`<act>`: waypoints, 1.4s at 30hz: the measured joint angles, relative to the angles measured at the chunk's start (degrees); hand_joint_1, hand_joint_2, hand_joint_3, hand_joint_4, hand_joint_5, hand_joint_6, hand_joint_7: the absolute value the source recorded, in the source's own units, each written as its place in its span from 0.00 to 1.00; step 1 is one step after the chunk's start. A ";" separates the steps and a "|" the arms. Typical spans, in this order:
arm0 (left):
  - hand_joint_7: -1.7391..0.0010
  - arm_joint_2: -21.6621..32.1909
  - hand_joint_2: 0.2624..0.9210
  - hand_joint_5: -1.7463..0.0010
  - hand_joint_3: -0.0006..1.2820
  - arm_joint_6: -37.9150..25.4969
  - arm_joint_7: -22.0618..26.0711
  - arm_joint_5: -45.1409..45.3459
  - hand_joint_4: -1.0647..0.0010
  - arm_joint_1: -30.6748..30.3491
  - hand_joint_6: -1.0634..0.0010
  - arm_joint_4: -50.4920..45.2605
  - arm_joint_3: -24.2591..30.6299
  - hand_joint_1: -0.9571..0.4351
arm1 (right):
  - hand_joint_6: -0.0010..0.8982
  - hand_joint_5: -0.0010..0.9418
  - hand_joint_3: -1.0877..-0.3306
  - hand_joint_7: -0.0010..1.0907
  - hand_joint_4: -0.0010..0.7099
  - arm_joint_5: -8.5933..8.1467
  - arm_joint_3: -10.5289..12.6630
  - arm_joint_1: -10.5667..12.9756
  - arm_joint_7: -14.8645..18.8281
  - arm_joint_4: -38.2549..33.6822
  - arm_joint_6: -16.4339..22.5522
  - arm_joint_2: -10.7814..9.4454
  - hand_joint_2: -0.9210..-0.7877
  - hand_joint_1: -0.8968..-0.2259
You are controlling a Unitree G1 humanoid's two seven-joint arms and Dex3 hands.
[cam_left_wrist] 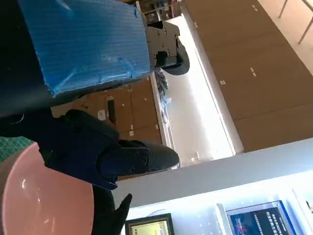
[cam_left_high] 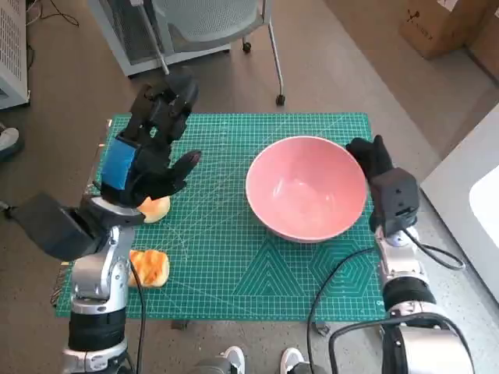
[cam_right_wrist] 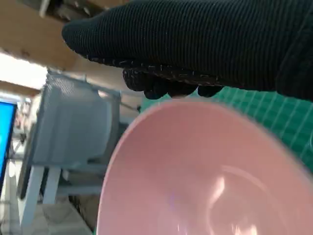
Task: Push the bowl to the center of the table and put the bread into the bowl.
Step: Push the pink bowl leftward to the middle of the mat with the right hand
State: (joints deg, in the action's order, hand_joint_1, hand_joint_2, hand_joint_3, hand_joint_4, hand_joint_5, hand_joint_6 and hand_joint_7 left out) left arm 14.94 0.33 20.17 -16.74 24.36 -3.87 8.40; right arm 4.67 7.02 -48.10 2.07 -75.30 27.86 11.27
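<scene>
- Nearest the robot, one piece of bread (cam_left_high: 150, 267) lies on the green cutting mat (cam_left_high: 234, 265) by the left forearm.
- A second piece of bread (cam_left_high: 157, 209) sits just past it, partly hidden under the left hand (cam_left_high: 148, 152).
- That left hand hangs above the mat's left side with its fingers apart, and nothing shows in its grasp.
- Right of centre on the mat stands the pink bowl (cam_left_high: 306, 187), upright and holding nothing.
- At the bowl's right rim rests the right hand (cam_left_high: 373, 158); whether its fingers grip the rim I cannot tell.
- Beyond the table, a chair (cam_left_high: 210, 23) stands on the floor.
</scene>
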 measured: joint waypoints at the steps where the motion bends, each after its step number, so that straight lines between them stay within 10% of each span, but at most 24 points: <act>1: 0.68 0.08 0.87 0.98 0.32 -0.09 -0.01 -0.02 0.90 -0.18 1.00 -0.12 0.11 0.31 | 0.32 0.01 0.41 0.01 0.14 0.00 -0.01 -0.04 0.00 0.00 -0.11 -0.20 0.00 0.37; 42: 0.66 0.51 1.00 0.99 0.16 -1.24 -1.23 -1.34 0.88 -6.37 1.00 -6.11 2.95 0.30 | 0.33 0.00 0.44 0.01 0.15 -0.09 0.58 -7.79 2.45 -0.06 -1.67 -10.04 0.00 0.38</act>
State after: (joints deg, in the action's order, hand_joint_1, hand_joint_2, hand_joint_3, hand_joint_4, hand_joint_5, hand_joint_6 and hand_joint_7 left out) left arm 15.45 -0.92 18.95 -18.08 17.99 -9.99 11.34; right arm 4.58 7.59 -55.89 4.51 -75.36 26.18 1.23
